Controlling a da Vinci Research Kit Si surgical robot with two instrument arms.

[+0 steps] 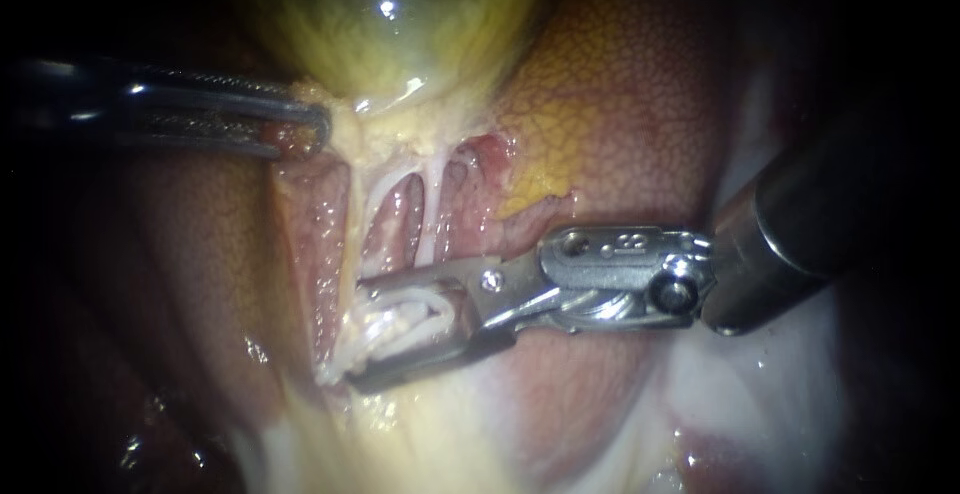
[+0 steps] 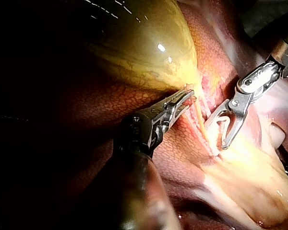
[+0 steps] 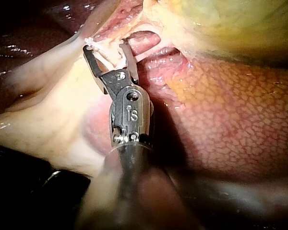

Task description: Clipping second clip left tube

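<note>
The yellow-green gallbladder (image 1: 400, 14) hangs at the top, and two pale tubes run down from its neck. My left instrument (image 1: 315, 126) comes in from the left, its jaws shut on reddish tissue at the gallbladder's neck, and shows again in the left wrist view (image 2: 188, 96). My right instrument (image 1: 358, 334) reaches in from the right. Its jaws stand open astride the lower end of the left tube (image 1: 352, 224), with pale white material between them. The right tube (image 1: 430, 209) stands free just above the upper jaw. The right wrist view shows the same open jaws (image 3: 105, 46) around the pale strand.
Mottled red-brown liver (image 1: 640, 124) lies to the right of the tubes, with a yellow patch (image 1: 545, 179) beside them. Pale fatty tissue (image 1: 420, 434) spreads below the right instrument's jaws. The right instrument's dark shaft (image 1: 800, 224) fills the right side.
</note>
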